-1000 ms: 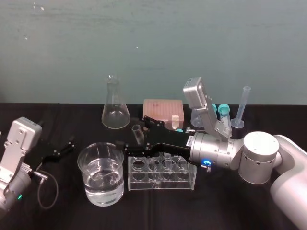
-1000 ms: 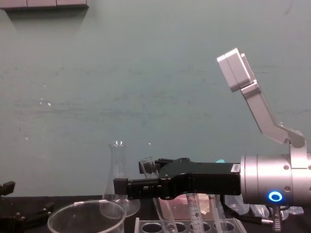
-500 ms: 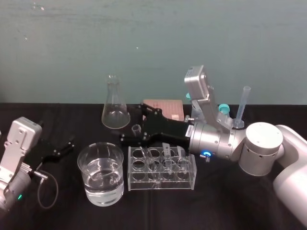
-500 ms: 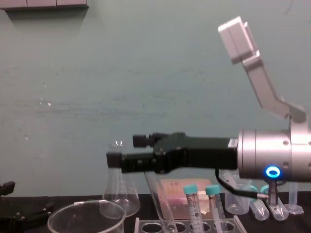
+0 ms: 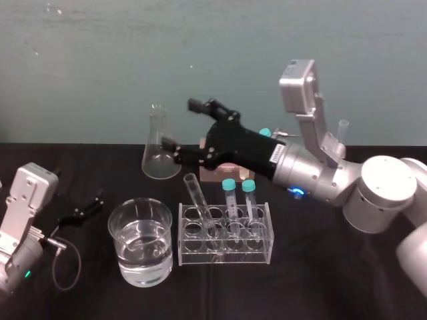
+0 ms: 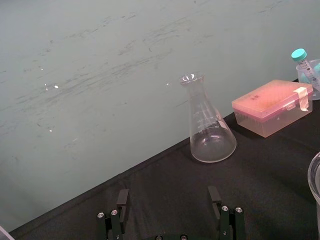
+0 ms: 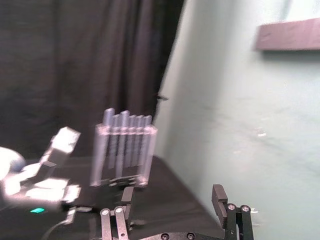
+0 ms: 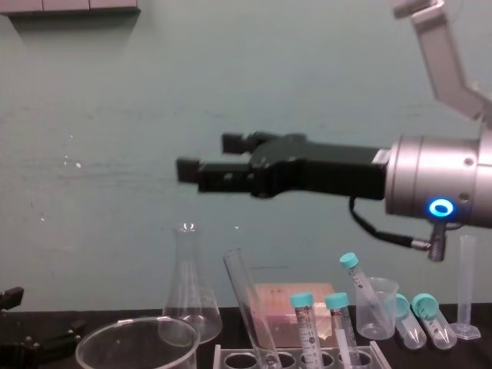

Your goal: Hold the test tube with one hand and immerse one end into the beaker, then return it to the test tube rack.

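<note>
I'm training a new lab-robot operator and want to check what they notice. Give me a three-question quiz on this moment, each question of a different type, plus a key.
1. True or false: the right end effector is shut on the test tube.
2. Fill in: the beaker stands on the robot's ____ of the test tube rack.
3. Multiple choice: the test tube leans in A) the beaker B) the test tube rack C) the flask.

Key: 1 false, it hangs open and empty above the rack, while the left end effector lies parked at the left. 2 left. 3 B.
</note>
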